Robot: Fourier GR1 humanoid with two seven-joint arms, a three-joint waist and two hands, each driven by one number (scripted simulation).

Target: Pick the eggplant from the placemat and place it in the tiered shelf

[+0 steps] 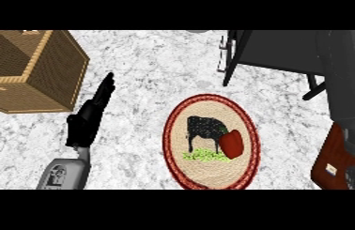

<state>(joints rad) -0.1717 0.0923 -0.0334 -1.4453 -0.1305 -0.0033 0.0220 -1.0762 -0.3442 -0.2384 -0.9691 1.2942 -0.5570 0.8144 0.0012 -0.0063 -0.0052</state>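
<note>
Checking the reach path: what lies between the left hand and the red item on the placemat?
Head view: bare marble counter, then the placemat rim and its cow picture. The left hand is open; the red item sits on the mat's right.

Left hand (88,118) is all matte black, slim tapered fingers (105,86), and below them a boxy grey forearm (64,173) with embossed panel markings.

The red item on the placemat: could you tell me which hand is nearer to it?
Left. The left hand is beside the placemat, left of the red item. The right hand isn't in view.
</note>
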